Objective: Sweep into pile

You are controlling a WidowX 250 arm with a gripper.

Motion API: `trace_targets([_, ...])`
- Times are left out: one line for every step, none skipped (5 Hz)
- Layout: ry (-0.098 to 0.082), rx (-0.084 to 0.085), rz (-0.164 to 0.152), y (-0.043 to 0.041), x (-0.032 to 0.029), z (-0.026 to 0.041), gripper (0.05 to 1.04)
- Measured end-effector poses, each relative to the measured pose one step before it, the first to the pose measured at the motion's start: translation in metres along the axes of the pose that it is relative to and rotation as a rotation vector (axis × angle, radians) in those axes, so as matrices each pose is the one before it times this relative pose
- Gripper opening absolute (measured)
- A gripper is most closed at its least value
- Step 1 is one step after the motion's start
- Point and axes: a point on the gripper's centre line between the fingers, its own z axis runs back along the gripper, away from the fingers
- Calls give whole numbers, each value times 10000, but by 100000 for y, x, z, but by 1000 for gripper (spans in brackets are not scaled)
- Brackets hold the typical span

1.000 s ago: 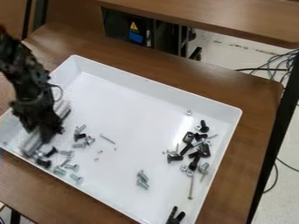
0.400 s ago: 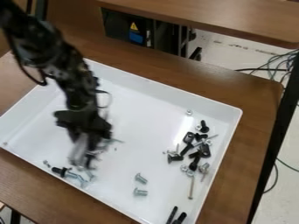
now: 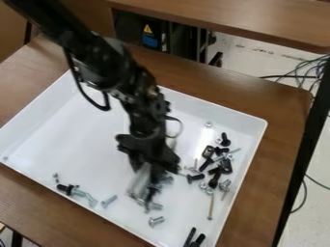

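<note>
On the wooden table [image 3: 22, 99] in front of you sits a white tray [image 3: 38, 181], turned at a slant, with a small metal piece [image 3: 5, 158] at its left corner. Toward the near left wall you have a black bolt [image 3: 62, 188], lying just beside silver bolts [image 3: 81, 193], and then a silver screw [image 3: 109, 200] apart from them. Your arm comes in from the far left and slants down over the middle of the tray, your gripper [image 3: 153, 179] low over the near middle. It is blurred, so you cannot tell whether it is spread, pressed together or pinching something. A pale strip [image 3: 138, 182] shows at its left side, and blurred hardware [image 3: 153, 195] lies right by it. Nearer you is a short silver screw [image 3: 156, 221]. At the near right, by the wall, are two dark bolts [image 3: 195, 238]. Farther off to the right you see a small nut [image 3: 209, 124], and between that and the near bolts a loose cluster of black and silver hardware [image 3: 224, 166], with a long thin screw [image 3: 211, 207] at its near side. Beyond the table's right edge, cables [image 3: 309, 72] hang over a pale floor [image 3: 316, 159]
</note>
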Motion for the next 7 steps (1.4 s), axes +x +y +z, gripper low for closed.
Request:
trace_targets([-10, 28, 351, -469, -160, 536, 362])
trace_targets([209, 444, -145, -2, -858, 788, 362])
trace_targets([-12, 346, 209, 1517, 327, 1585, 362])
trace_targets([-371, 343, 502, 2641, 1108, 1887, 362])
trace_targets([-168, 597, 769, 4312, 1999, 1380, 362])
trace_targets([360, 226, 407, 3406, 1480, -1180, 362])
trace_targets([249, -389, 423, 2765, -4, -2476, 362])
